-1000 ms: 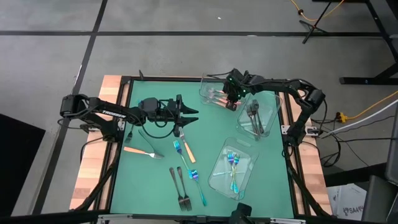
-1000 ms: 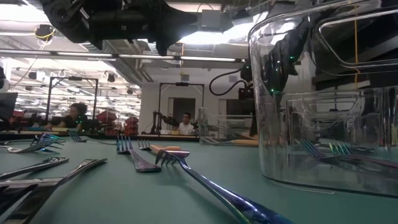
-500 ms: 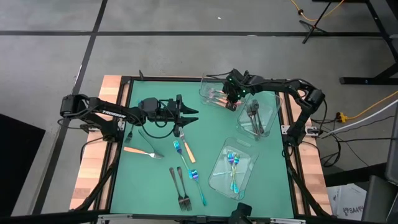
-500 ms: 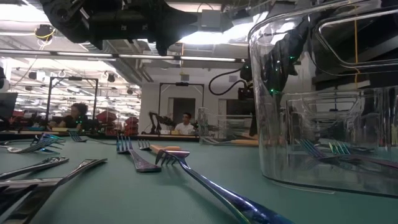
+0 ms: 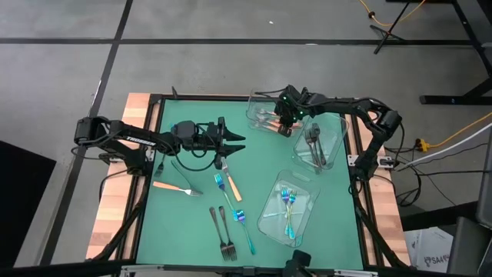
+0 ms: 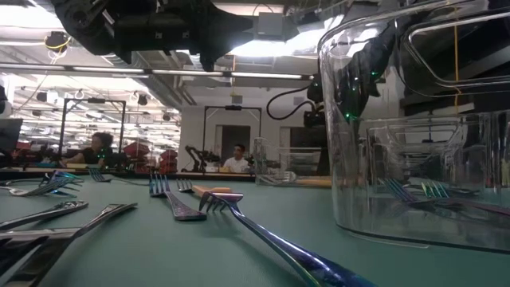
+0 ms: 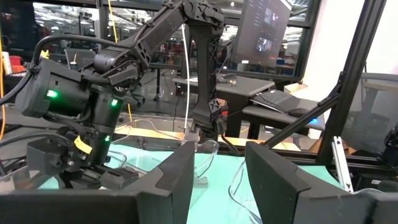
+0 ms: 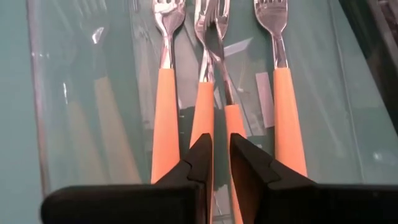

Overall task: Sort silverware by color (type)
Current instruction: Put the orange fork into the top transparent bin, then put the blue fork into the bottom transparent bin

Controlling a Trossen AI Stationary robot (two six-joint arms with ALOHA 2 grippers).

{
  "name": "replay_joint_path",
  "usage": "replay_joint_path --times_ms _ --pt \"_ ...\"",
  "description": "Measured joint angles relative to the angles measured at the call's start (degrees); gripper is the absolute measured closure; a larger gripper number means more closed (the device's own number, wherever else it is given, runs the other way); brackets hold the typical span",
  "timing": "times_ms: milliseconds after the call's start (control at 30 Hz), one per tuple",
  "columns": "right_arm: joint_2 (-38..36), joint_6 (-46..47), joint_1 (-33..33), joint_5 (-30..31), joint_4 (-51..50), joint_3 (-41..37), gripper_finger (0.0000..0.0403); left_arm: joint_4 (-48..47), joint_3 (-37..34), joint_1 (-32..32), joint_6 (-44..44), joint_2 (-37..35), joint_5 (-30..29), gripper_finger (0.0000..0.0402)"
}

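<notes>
Several orange-handled forks (image 8: 166, 106) lie side by side in the clear far tray (image 5: 263, 115). My right gripper (image 8: 222, 155) points down over their handles, fingers a little apart with nothing between them; it shows at the tray (image 5: 286, 125) in the high view. My left gripper (image 5: 234, 142) hovers open and level above the mat's middle (image 7: 217, 180). Loose on the mat lie two orange forks (image 5: 173, 187), two iridescent blue forks (image 5: 244, 229) and three dark forks (image 5: 223, 231). Dark forks (image 5: 311, 140) and blue forks (image 5: 288, 204) lie in two other trays.
The dark-fork tray (image 5: 332, 146) stands right beside the far tray, and the blue-fork tray (image 5: 301, 192) is at the near right. In the low view a blue fork (image 6: 263, 231) and a clear tray wall (image 6: 414, 127) fill the foreground. People sit in the room behind.
</notes>
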Motion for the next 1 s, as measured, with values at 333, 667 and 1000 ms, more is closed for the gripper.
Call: replay_joint_path --times_ms 333,667,1000 --pt "-0.88 0.00 -0.02 1.45 -0.33 0.00 0.0356 -0.01 0.00 0.00 -0.52 0.00 -0.02 0.0264" --pt "-8.22 -0.02 -0.02 2.67 -0.74 0.00 0.0356 -2.07 0.00 2.11 -8.75 0.00 0.19 0.0264" --pt "-16.53 -0.02 0.02 2.46 -3.18 0.02 0.0356 -3.51 0.00 9.54 -21.35 0.00 3.55 0.0264"
